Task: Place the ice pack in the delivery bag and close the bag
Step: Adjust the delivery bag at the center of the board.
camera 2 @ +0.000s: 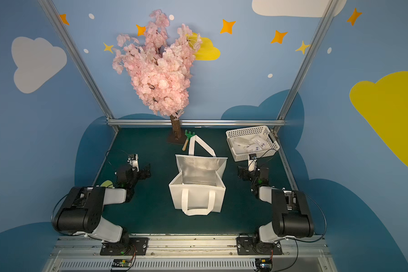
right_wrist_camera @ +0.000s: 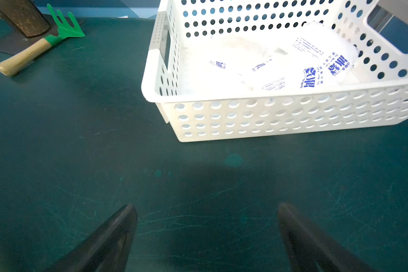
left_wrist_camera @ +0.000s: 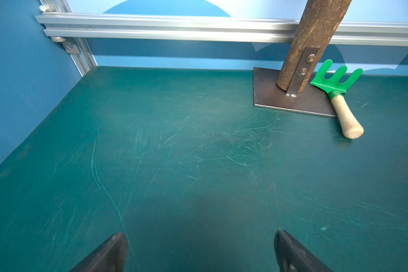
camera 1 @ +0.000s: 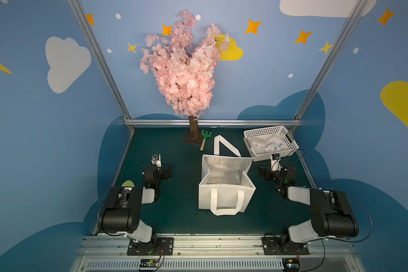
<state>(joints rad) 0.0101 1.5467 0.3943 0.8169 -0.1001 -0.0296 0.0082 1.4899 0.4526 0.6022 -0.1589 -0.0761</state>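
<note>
1. Blue walls (camera 1: 21, 141) painted with clouds and stars enclose a scratched green table (camera 1: 174, 200).
2. Near left: left gripper (left_wrist_camera: 200, 235), jaws apart, empty, over bare table.
3. Far centre: pink tree (camera 1: 184, 70), with a rake (camera 1: 204, 139) beside its base.
4. Centre: bag (camera 1: 222, 195) upright, flap open, foil lining showing.
5. Far right: basket (camera 1: 264, 130) holding the ice packs (camera 1: 269, 146).
6. Just near of the basket: right gripper (right_wrist_camera: 206, 207), jaws apart, empty.
</note>
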